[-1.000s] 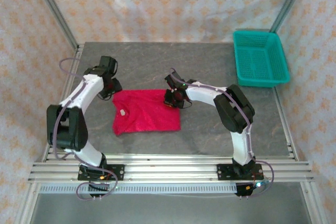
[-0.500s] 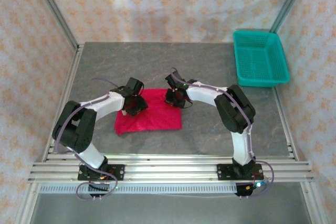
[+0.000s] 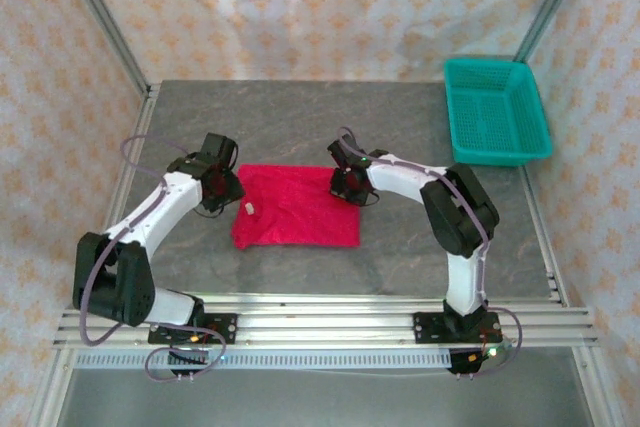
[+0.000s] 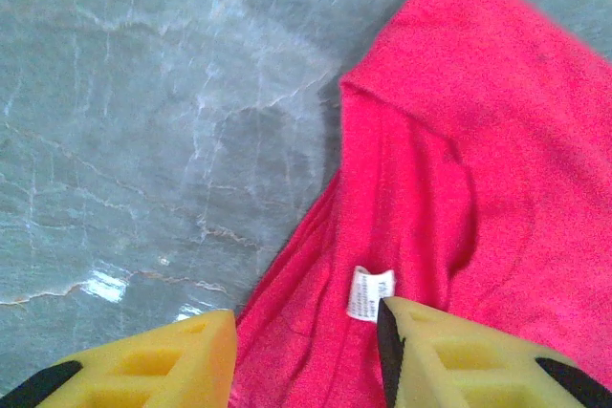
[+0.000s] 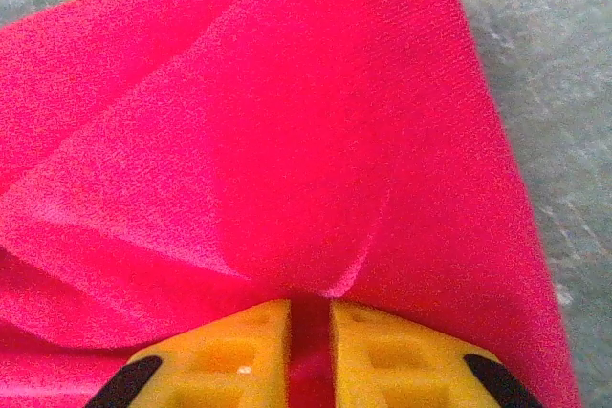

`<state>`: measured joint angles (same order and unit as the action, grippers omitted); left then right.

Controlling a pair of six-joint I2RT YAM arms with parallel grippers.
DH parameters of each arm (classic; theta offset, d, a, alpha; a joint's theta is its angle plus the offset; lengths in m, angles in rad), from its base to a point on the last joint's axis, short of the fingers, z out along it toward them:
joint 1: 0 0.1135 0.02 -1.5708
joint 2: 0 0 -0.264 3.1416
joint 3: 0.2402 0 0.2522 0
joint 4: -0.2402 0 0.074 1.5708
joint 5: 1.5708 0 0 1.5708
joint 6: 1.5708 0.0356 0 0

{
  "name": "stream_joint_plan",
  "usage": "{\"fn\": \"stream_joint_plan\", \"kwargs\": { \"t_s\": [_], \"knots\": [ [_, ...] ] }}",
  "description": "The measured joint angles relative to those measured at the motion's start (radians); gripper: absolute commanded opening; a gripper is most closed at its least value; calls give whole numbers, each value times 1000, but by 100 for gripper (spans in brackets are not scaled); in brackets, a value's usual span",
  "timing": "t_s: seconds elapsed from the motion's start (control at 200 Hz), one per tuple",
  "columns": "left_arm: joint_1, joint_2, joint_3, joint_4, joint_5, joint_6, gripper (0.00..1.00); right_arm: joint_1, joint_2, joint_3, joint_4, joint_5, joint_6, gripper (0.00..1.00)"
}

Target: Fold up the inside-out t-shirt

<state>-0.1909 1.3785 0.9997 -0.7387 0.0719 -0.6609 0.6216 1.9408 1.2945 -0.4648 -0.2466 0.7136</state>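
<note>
Left gripper [image 3: 216, 183] back off shirt middle to its 9 o'clock edge. t-shirt [image 3: 296, 207] slid slightly toward 3 o'clock, lies at table centre, white tag [image 4: 369, 293] showing. Left jaws moderately apart over edge, nothing clamped. Right gripper [image 5: 309, 351] at shirt's 1 o'clock corner, jaws narrow, pinching fabric ridge.

Risks:
- thin pinch slips under pull
- left closing catches single layer, fold skews
- uneven lift bunches cloth

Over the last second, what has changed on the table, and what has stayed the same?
The left gripper swung in over the t-shirt, then drew back to its left edge, jaws open. The right gripper, pinching a fold of the fabric, moved slightly right, and the shirt slid right with it. The teal basket stayed put.
</note>
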Motion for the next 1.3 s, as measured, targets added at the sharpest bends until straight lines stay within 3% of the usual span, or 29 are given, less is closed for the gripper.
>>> {"fn": "stream_joint_plan", "kwargs": {
  "t_s": [0.155, 0.345, 0.696, 0.896, 1.046, 1.166, 1.301],
  "knots": [
    [-98, -32, 16, 22, 39, -50, 45, -4, -17, 54, -45, -8, -35, 25],
    [-264, 0, -53, 194, 153, -182, 44, -29, 25, 191, -66, -42, -87, 24],
    [-240, 246, -89, 246, 169, -176, 44, -97, 71, 87, -40, -79, -122, 21],
    [-207, 536, 262, 128, 83, -47, 40, -82, -100, -169, 42, -78, -107, 19],
    [-213, 707, 515, 92, 86, 4, 40, 43, -263, -362, 89, -75, -14, 19],
    [-229, 805, 683, 76, 130, 34, 52, 150, -336, -410, 98, -92, 48, 19],
    [-233, 798, 741, 50, 167, 62, 60, 113, -394, -396, 63, -62, 47, 21]
  ]
}}
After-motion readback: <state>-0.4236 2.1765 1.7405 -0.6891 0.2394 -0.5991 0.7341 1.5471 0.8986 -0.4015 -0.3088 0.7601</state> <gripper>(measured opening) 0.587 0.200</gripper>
